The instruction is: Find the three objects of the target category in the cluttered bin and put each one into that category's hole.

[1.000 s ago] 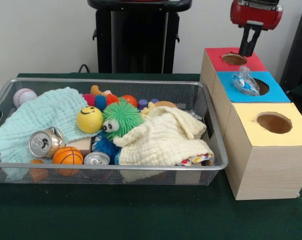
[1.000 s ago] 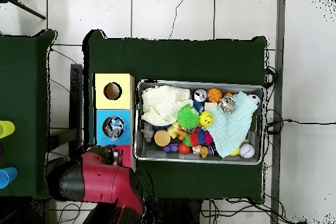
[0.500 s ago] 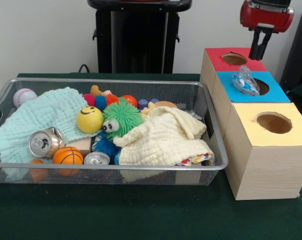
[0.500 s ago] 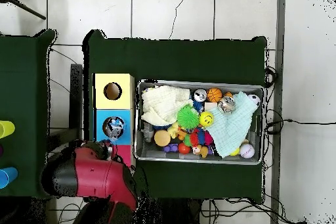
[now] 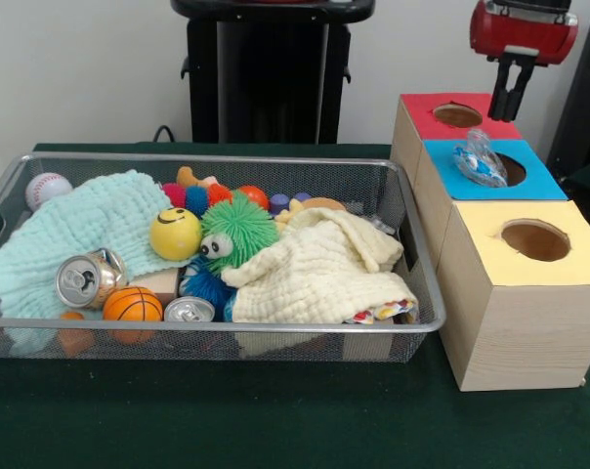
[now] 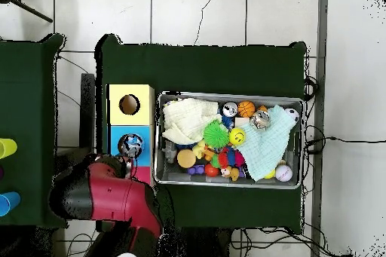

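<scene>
The crumpled clear plastic packet with blue print (image 5: 479, 158) lies on top of the blue-topped wooden box (image 5: 442, 168). It is tipped against the rim of that box's round hole and, as far as I can see, has not dropped through. It sits below my fingers (image 5: 505, 112) and a little out toward the wire mesh basket (image 5: 412, 256). My fingers are pressed together with nothing in them, hanging above the far edge of the red-topped wooden box (image 5: 422, 109). The risk I see is the packet itself. It looks light and springy, perched on the rim, so it may lodge there rather than fall. A careless nudge could slide it off the blue top onto the green-covered desk (image 5: 275, 410) or into the gap beside the basket. A second risk is the search. The mint-green cloth (image 5: 75, 230) and the cream cloth (image 5: 319, 269) cover much of the basket, so I may miss something under them or drag a cloth up with a grasp. I count three boxes, the third yellow-topped (image 5: 529, 293), each with one hole. I see one packet, two cloths and two silver drink cans (image 5: 85, 280). There is also one white baseball (image 5: 47, 188), one yellow smiley ball (image 5: 175, 234), one small orange basketball (image 5: 132, 305) and one green fuzzy toy with eyes (image 5: 238, 227). The smaller toys behind these are too jumbled to count.
</scene>
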Controlling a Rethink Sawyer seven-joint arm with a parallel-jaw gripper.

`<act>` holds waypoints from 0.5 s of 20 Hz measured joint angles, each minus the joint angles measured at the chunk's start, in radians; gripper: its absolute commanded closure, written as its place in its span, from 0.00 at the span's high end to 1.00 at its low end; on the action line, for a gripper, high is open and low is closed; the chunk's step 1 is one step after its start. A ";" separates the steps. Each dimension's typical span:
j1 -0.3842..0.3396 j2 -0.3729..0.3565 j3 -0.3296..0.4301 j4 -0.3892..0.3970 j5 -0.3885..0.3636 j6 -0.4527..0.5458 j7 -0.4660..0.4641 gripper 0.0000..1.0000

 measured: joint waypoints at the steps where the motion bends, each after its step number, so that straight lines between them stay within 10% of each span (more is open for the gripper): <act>1: -0.004 0.002 0.000 0.000 0.000 -0.004 0.000 0.00; 10: -0.048 0.054 0.004 0.000 0.000 -0.125 0.000 0.00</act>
